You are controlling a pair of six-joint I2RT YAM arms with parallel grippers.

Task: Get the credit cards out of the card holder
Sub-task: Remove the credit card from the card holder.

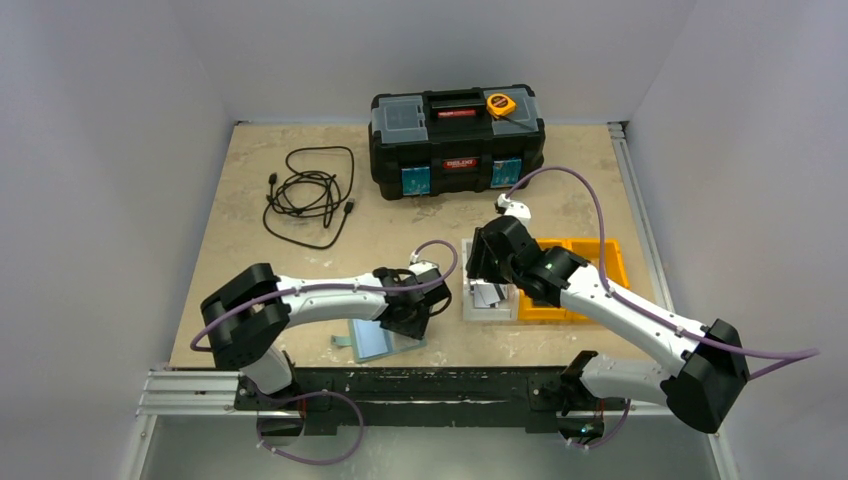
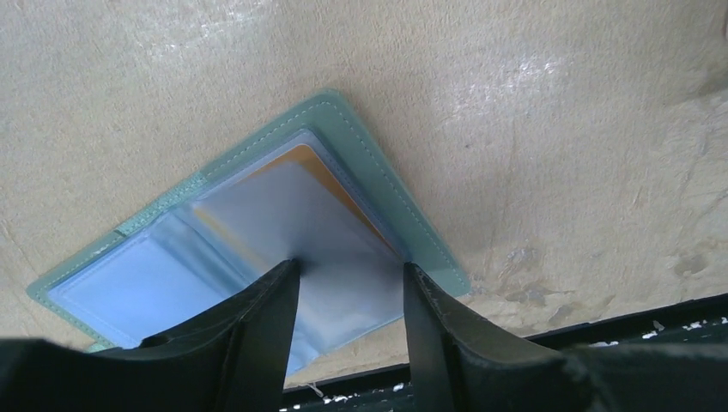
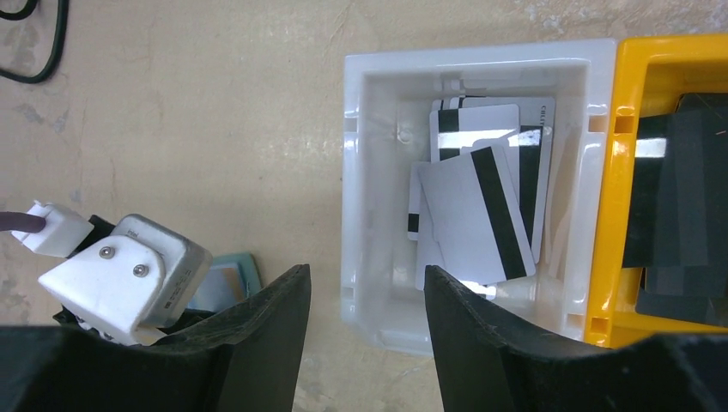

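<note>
Left arm point(image 1: 330, 295) stoops at six o'clock, jaws parted on the holder point(image 2: 378, 184); right arm's point(image 1: 620, 305) jaws hang released over the bin point(image 3: 354, 172).

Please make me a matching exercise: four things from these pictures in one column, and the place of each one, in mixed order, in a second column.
Things:
1. card holder
2. tape measure
3. cable
4. white bin

Places:
a. on the toolbox lid
b. beside the yellow bin
c. open, below the left gripper
d. coiled, far left on the table

Pairs: 1-c, 2-a, 3-d, 4-b
</note>
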